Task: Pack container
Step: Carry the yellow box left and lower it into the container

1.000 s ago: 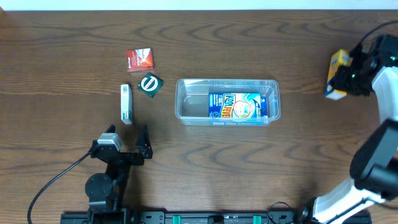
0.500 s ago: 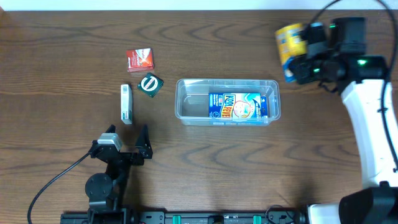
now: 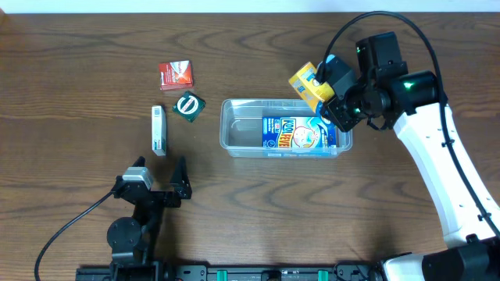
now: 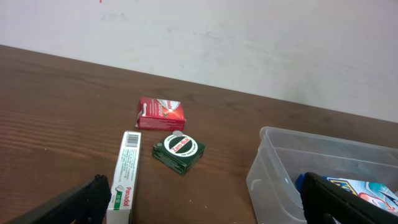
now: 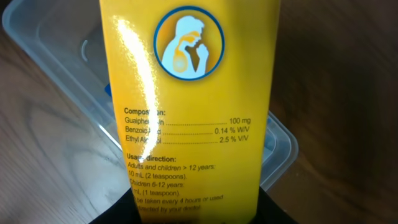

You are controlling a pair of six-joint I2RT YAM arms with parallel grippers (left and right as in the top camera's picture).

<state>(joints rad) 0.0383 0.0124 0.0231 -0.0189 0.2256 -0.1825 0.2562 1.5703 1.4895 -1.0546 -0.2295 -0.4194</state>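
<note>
While hanging above the 1 o'clock corner of the tub (image 3: pixel 234 134), clamps a yellow box (image 3: pixel 306 84) in the right gripper (image 3: pixel 324 92), closed on the end nearest the wrist. Shows that box tilted in the overhead view, free end toward 10 o'clock, over the rim. Fills the right wrist view with its yellow face: round blue emblem near the top, small print on composition and dosage below. Leaves only parts of the clear tub, on both sides of it, and wood visible behind it there.

Finds the tub at the centre of the table (image 3: pixel 78 47), long sides running 9 to 3 o'clock, rim up. Holds a blue box (image 3: pixel 301 133) flat on its floor, in the 3 o'clock half.

Off toward 9 and 10 o'clock of the tub, three small boxes on bare wood, all apart: red box (image 3: pixel 176 74) farthest toward 12; green box (image 3: pixel 188 104) with a white ring at 5 o'clock of the red; white box (image 3: pixel 158 129), long and narrow, at 7 o'clock of the green.

At 7 o'clock of the table, left gripper (image 3: pixel 160 164) spread wide on nothing, fingers pointing to 12 o'clock, tips short of the white box. Frames, in the left wrist view, those three boxes between the two dark fingers, with the tub wall toward 4 o'clock.
</note>
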